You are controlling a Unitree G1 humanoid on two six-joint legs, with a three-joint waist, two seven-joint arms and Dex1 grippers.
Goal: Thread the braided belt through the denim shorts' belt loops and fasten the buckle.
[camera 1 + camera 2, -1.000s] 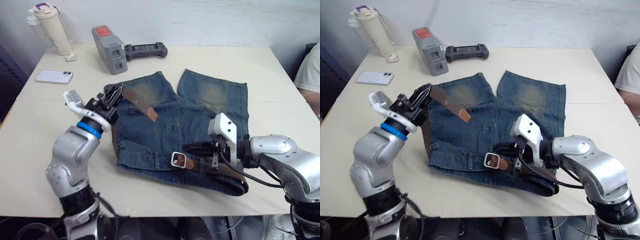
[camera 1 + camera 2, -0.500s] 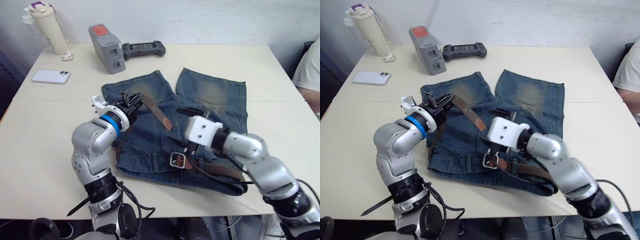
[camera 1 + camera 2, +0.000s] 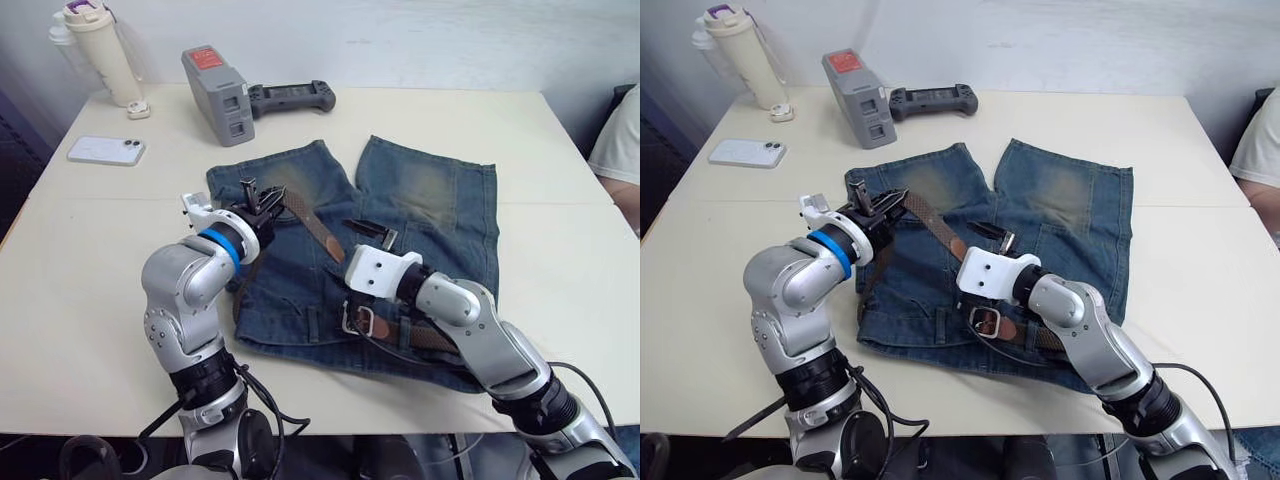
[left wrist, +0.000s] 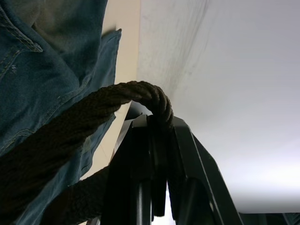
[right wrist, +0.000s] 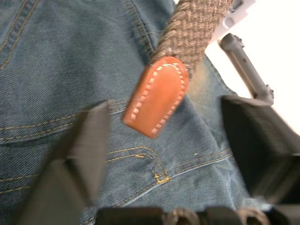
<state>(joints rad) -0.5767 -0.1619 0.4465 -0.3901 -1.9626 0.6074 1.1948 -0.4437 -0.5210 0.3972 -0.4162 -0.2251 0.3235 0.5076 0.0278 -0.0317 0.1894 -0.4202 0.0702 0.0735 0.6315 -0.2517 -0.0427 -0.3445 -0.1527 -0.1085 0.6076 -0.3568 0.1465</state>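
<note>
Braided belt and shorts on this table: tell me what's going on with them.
The robot is working the braided belt onto the denim shorts lying flat on the table. Its left gripper is shut on the belt's woven strap, holding it up over the shorts. The right gripper is open, with the belt's tan leather tip between its fingers but not gripped. The buckle lies unfastened on the waistband.

Left gripper (image 3: 258, 194) clamped tight — right gripper (image 3: 368, 233) spread wide, arm reaching forward.
</note>
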